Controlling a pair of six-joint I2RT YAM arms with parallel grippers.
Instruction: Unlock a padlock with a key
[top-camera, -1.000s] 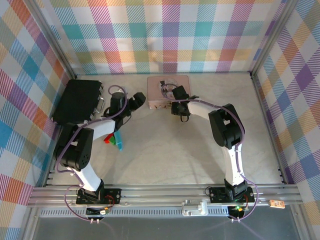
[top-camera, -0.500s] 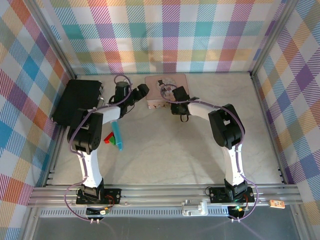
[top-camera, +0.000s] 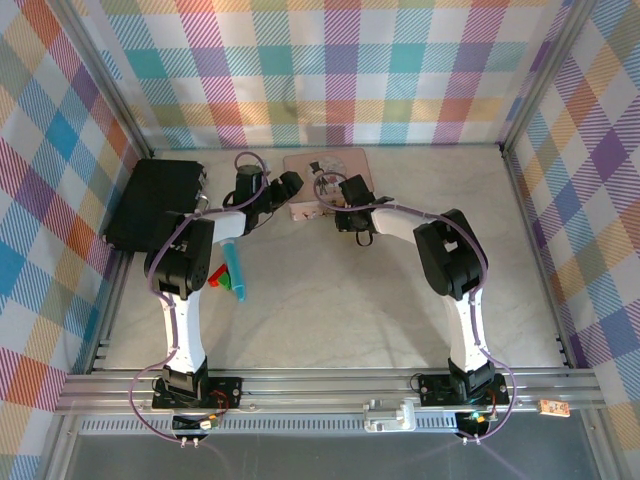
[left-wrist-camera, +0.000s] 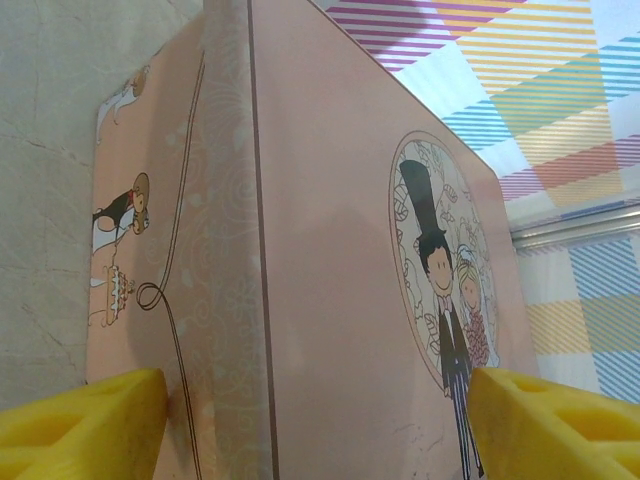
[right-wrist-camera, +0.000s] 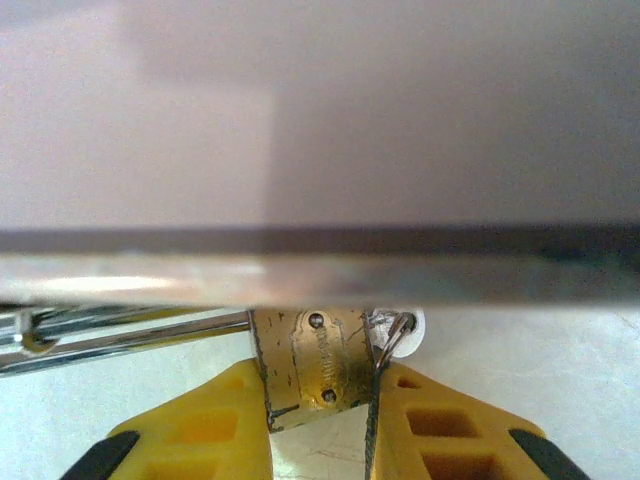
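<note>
The tiny brass padlock (right-wrist-camera: 318, 365) sits between the yellow fingers of my right gripper (right-wrist-camera: 320, 430), which is shut on it. Its silvery shackle (right-wrist-camera: 120, 335) runs off to the left under the front edge of the pink illustrated tin box (right-wrist-camera: 320, 130). A thin dark key blade (right-wrist-camera: 371, 425) with a wire ring (right-wrist-camera: 396, 338) lies against the padlock's right side. From above, my right gripper (top-camera: 340, 212) is at the box's front edge. My left gripper (top-camera: 288, 188) is open at the box's left end, its yellow fingers (left-wrist-camera: 80, 420) straddling the pink box (left-wrist-camera: 330, 300).
A black case (top-camera: 155, 200) lies at the left wall. A teal, green and red cluster of small objects (top-camera: 230, 275) lies beside the left arm. Checked walls close in the back and both sides. Bare marbled tabletop (top-camera: 330, 300) spreads in front of the box.
My left gripper has swung back and right onto the box's left end. The pink box has slid slightly left and back, and the right gripper has moved with it.
</note>
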